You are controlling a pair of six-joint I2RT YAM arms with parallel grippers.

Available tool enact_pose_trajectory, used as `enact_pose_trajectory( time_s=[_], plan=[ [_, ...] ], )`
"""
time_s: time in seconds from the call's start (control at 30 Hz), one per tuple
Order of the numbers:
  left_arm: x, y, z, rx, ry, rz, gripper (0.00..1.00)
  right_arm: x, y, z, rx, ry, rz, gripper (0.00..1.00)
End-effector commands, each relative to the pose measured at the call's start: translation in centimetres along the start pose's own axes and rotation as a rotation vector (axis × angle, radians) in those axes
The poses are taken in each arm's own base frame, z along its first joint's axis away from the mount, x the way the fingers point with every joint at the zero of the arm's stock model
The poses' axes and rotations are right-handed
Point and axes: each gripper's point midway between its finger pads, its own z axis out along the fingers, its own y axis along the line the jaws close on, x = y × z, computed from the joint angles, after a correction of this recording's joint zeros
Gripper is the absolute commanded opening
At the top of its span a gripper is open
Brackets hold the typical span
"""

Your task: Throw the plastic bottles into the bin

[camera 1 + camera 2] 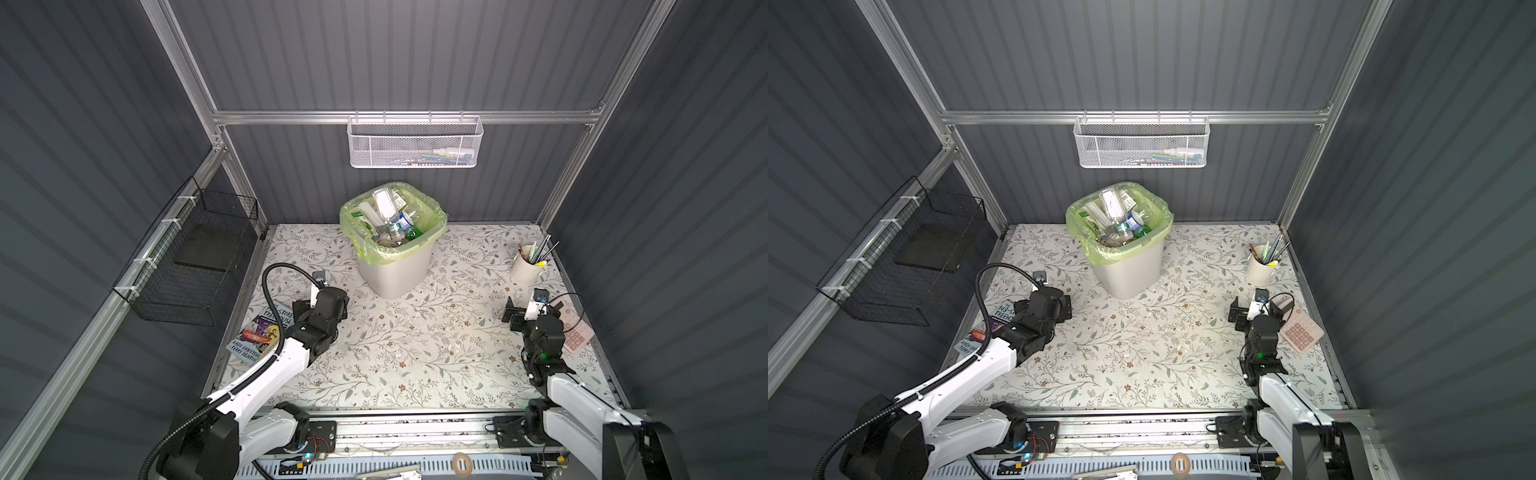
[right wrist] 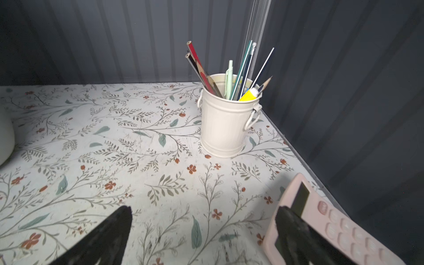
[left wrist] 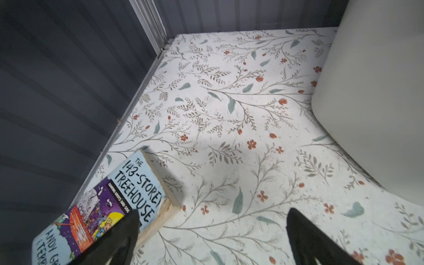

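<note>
Plastic bottles (image 1: 406,217) heap to the bin (image 1: 395,274) rim, far centre; left claw (image 3: 213,212) and right claw (image 2: 204,207) gape wide, empty. A nudge could spill them.

bare floral tabletop (image 1: 407,353) mid-table, bin (image 1: 395,270) blocking rear centre

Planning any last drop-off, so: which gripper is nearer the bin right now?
Left. The left gripper hangs open near the bin's front left in both top views, at the book's corner; the right gripper, open too, sits farther right, by the calculator.
</note>
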Motion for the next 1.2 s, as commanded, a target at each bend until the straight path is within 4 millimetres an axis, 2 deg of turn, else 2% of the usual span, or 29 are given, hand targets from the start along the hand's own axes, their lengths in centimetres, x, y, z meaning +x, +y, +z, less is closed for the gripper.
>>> enact_pose_trajectory(
  time_s=[0.0, 0.07, 0.13, 0.17, 0.23, 0.33, 0.37, 0.63, 0.73, 0.83, 0.87, 0.9, 1.0, 1.03, 1.1, 1.17],
  plan=[
    [-1.1, 1.0, 0.7, -0.085, -0.107, 0.014, 1.0, -3.2, 1.3, 1.4, -0.104, -0.15, 0.077, 0.99],
    [-0.8, 1.2, 1.0, -0.106, -0.136, 0.032, 1.0, -2.8, 2.0, 2.5, -0.148, -0.145, 0.089, 0.99],
    [-1.0, 1.3, 1.2, -0.118, -0.16, 0.049, 1.0, -1.1, 3.0, 3.9, -0.2, -0.08, 0.071, 0.99],
    [-0.9, 1.3, 1.4, -0.126, -0.168, 0.066, 1.0, -1.4, 3.3, 4.4, -0.215, -0.108, 0.069, 0.99],
    [-1.0, 1.4, 1.5, -0.141, -0.19, 0.085, 1.0, -0.5, 2.9, 5.1, -0.195, -0.009, 0.079, 0.99],
    [-0.8, 1.2, 2.1, -0.117, -0.239, 0.096, 1.0, -0.9, 2.9, 6.1, -0.192, -0.009, 0.088, 0.99],
    [-0.8, 1.3, 2.5, -0.111, -0.256, 0.088, 1.0, -0.5, 3.0, 6.4, -0.194, 0.041, 0.087, 0.99],
    [1.0, 3.3, 7.1, -0.086, -0.269, -0.008, 1.0, -0.7, 2.9, 6.3, -0.192, 0.013, 0.088, 0.99],
    [0.8, 2.2, 8.6, 0.001, -0.268, -0.012, 1.0, -0.7, 2.9, 6.3, -0.192, 0.02, 0.088, 0.99],
    [2.7, 2.9, 11.1, 0.082, -0.239, -0.106, 1.0, -0.6, 2.9, 6.3, -0.192, 0.023, 0.087, 0.99],
    [2.3, 2.9, 11.6, 0.114, -0.273, -0.115, 1.0, -0.7, 2.9, 6.3, -0.191, 0.018, 0.088, 0.99],
    [3.1, 2.5, 11.9, 0.156, -0.212, -0.109, 1.0, -0.7, 2.9, 6.3, -0.192, 0.017, 0.088, 0.99],
    [2.5, 1.7, 13.0, 0.181, -0.183, -0.085, 1.0, -0.8, 2.9, 6.3, -0.192, 0.017, 0.089, 0.99],
    [3.2, 1.6, 13.4, 0.183, -0.117, -0.076, 1.0, -0.7, 2.9, 6.3, -0.192, 0.018, 0.088, 0.99],
    [2.5, 1.6, 13.5, 0.179, -0.156, -0.069, 1.0, -0.7, 2.9, 6.3, -0.192, 0.018, 0.088, 0.99],
    [2.8, 1.5, 13.6, 0.184, -0.119, -0.067, 1.0, -0.8, 2.9, 6.3, -0.192, 0.016, 0.087, 0.99]
  ],
)
